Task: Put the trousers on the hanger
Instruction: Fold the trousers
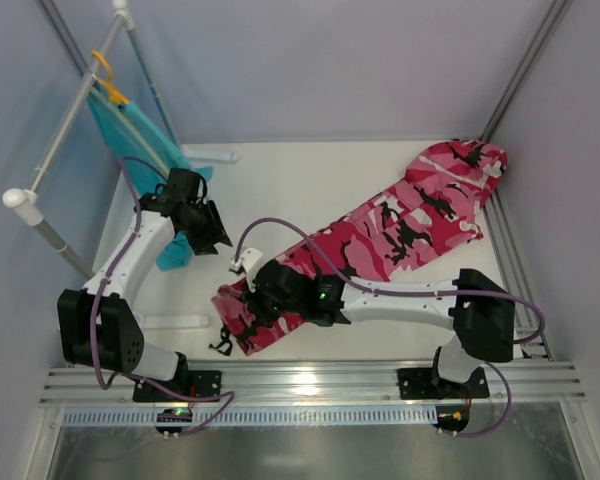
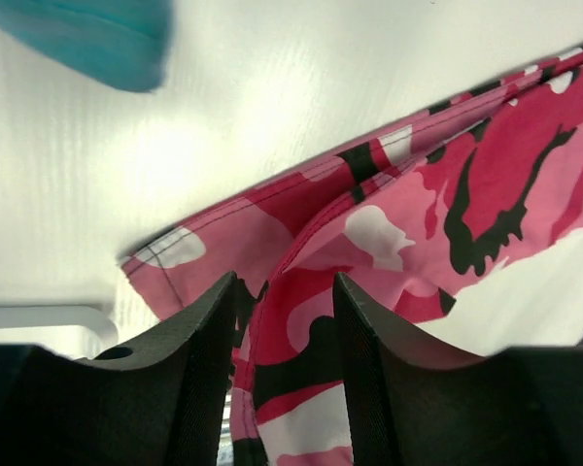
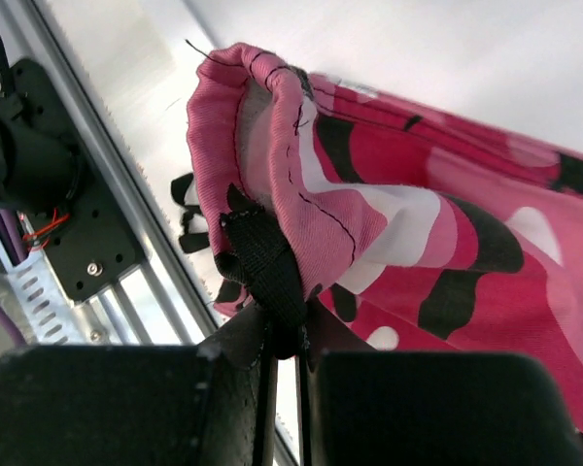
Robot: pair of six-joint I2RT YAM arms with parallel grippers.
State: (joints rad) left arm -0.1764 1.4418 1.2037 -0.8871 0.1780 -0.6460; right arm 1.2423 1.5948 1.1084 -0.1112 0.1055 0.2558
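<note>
The pink camouflage trousers (image 1: 400, 225) lie diagonally across the white table, waist end near the middle front. My right gripper (image 1: 267, 290) is shut on a black strap at the bunched waistband (image 3: 272, 262) and holds it up off the table; the right gripper (image 3: 287, 325) has its fingers pressed together on that strap. My left gripper (image 1: 218, 238) stands just left of the waist end. In the left wrist view the left gripper (image 2: 284, 286) is open, and the trousers (image 2: 447, 194) show in the gap. Thin pale rods against the teal garment look like the hanger (image 1: 132, 124).
A white tube rack (image 1: 65, 125) stands at the far left with an orange hanger (image 1: 105, 72) and a teal garment (image 1: 175, 245) hanging from it. An aluminium rail (image 1: 310, 380) runs along the near edge. Grey walls close in both sides.
</note>
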